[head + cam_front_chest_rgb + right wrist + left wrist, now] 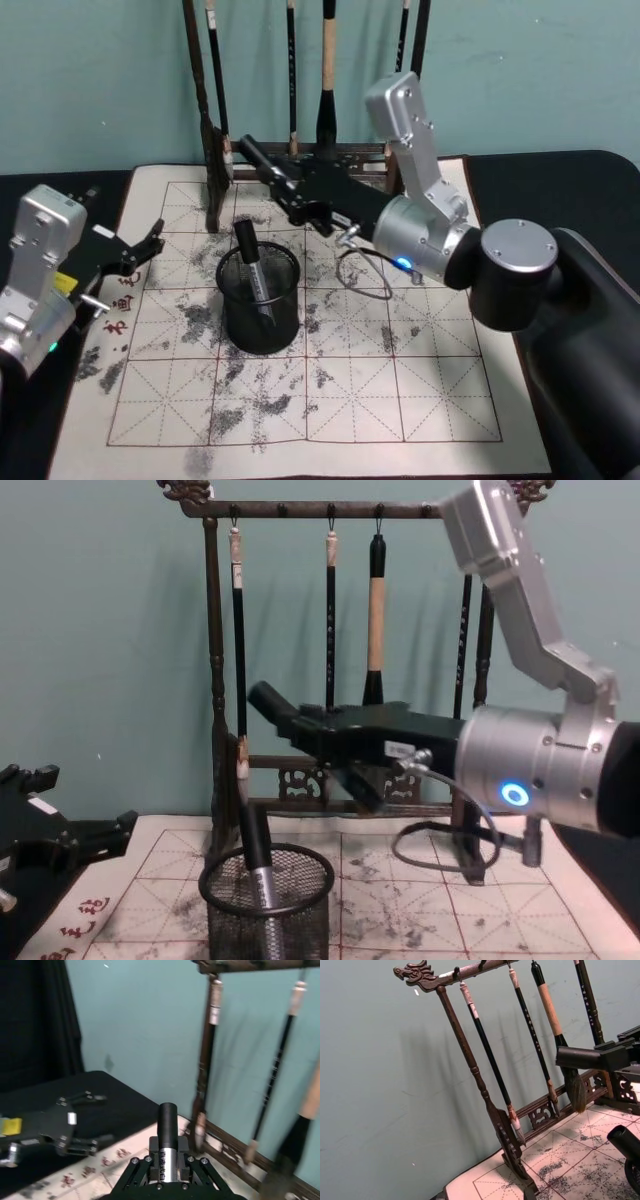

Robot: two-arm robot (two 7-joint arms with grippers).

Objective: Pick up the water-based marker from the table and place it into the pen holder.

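Currently the left end effector [152, 243] is parked at the left side of the desk [560, 190], low beside the edge of the gridded practice mat [430, 400]. Its fingers are apart and hold nothing.

Next along, the pen holder [262, 325] stands upright on the mat, just in front of the brush rack [213, 680]. A second marker [250, 262] stands inside it, cap up and leaning toward the rack, so part of the mouth is taken.

Further right, the right end effector [315, 730] reaches in from the right side and hangs above the holder, between it and the rack. It is clamped on the water-based marker [168, 1125]. The silver barrel sits between the fingers, and the black cap projects forward beyond them.

Governing relation:
- Long axis: the held marker is clearly slanted, with the cap aimed toward the robot's left and well upward. The holder's axis is vertical.
- Direction: the holder's mouth lies below the end effector and a little nearer the robot's body.
- Arm: the right arm carries the marker, so the placement appears to fall to it.

Judged from this, the marker must be tipped toward upright and brought over the free part of the mouth before it is lowered. Entering while slanted would probably catch the rim or the leaning marker
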